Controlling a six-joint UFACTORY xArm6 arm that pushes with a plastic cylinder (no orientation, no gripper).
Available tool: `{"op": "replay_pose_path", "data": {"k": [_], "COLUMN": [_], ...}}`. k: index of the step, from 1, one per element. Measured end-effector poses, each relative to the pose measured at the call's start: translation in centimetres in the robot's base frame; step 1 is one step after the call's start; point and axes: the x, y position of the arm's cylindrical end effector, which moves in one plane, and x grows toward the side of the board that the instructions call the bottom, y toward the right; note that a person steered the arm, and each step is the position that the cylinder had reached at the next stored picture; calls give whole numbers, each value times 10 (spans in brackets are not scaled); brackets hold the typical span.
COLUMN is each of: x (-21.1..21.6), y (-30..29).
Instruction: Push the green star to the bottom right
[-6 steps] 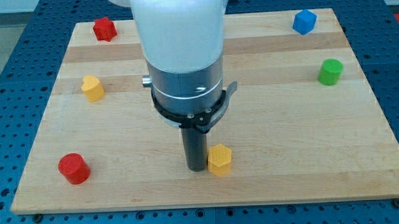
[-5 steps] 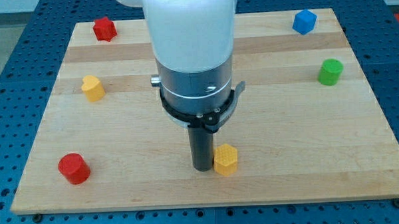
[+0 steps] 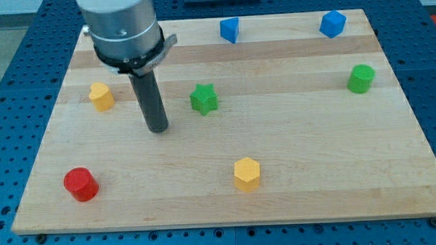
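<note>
Camera view is showing the light wooden board [image 3: 291, 134] sitting on a blue perforated table [image 3: 4, 43], w/ the arm's silver and white body [image 3: 121, 28] hanging over the far left part. There's no pincer on this rig, so nothing to call released or clenched, just the straight dark rod [image 3: 150, 99] pointing down. My tip [image 3: 158, 129] is resting on the wood left of centre, touching no block.

The green star block [image 3: 203, 99] is sitting a bit right of my tip and slightly farther back, w/ a clear gap between them. So it's lying around mid-board, well apart from the near right corner.

Other stuff: a yellow cylinder-ish block [image 3: 101, 96] is sitting left of the rod, near it but not touching. A red cylinder block [image 3: 81, 184] is lying at the near left. A yellow hexagonal block [image 3: 247, 174] is sitting near the front edge, about centre. A green cylinder block [image 3: 360, 79] is standing at the right edge. Along the far edge, a blue block, wedge-like [image 3: 230, 30], is sitting mid-board, and another blue block, chunky and angular [image 3: 332, 23], is sitting toward the far right corner.
</note>
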Motion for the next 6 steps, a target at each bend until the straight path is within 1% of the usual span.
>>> {"op": "replay_pose_path", "data": {"k": [1,2,4,6], "x": [-31,-47,-44,-15], "y": [2,22,93,143]}}
